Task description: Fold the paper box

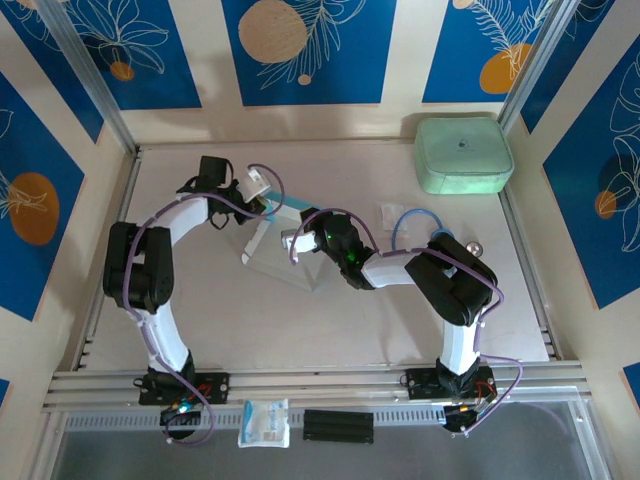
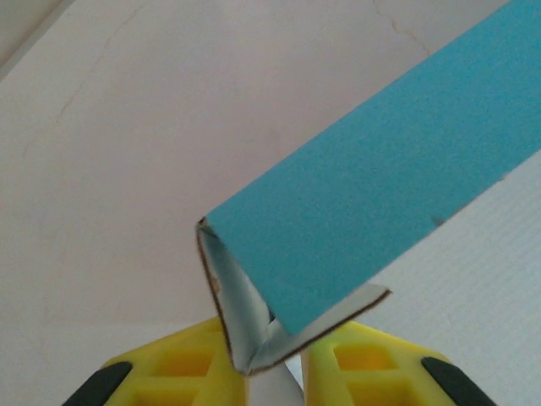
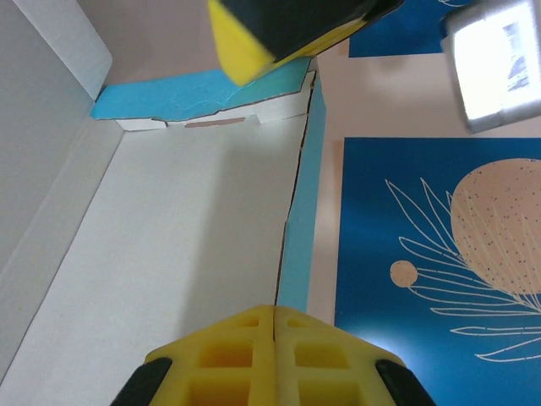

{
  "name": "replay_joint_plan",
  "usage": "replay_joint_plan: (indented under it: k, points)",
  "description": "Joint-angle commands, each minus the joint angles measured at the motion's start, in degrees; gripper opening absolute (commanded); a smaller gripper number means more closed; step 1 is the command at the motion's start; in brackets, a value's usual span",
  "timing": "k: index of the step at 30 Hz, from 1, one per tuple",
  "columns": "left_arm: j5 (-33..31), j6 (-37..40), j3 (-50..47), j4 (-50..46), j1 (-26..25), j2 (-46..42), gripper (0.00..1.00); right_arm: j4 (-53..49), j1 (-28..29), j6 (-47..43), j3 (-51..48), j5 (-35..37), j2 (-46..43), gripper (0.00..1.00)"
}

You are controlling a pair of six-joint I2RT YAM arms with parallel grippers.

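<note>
Right pincer [image 3: 275,359] clamps a side wall of the paper box [image 3: 169,254]. Left pincer [image 2: 275,376] is part open at its folded blue corner above the tabletop [image 2: 101,169].

The paper box [image 1: 270,255] lies partly hidden beneath both arms. From the right wrist, the left tool [image 3: 254,46] above it is blurred and cut off at the top edge.

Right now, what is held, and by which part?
The paper box: left gripper is part open at a folded corner, right gripper clamps a blue wall's edge.
</note>
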Motion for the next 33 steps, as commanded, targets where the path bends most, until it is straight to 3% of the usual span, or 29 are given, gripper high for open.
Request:
replay_joint_plan:
  k: [1,12,20,28,33]
  points:
    - [-2.36,-1.28,-0.15,-0.55,-1.29,3.24,0.22,-1.22,0.09,0.21,0.26,-0.93,-0.70,0.00]
    - [-1.12,-4.93,1.25,0.76,-2.05,5.83,0.22,-1.33,0.01,0.56,-0.38,-0.74,-0.81,0.00]
    - [-2.66,-12.10,0.88,5.69,-2.53,7.10,0.22,-1.44,-0.07,0.30,-0.72,-0.56,-0.90,0.00]
    - [-2.54,-14.41,-0.28,9.42,-2.70,6.95,0.28,-1.38,-0.07,0.48,-0.89,-0.65,-1.05,0.00]
    - [-2.25,-13.96,1.69,8.33,-2.72,8.04,0.18,-1.42,-0.08,0.44,-0.82,-0.53,-1.16,0.00]
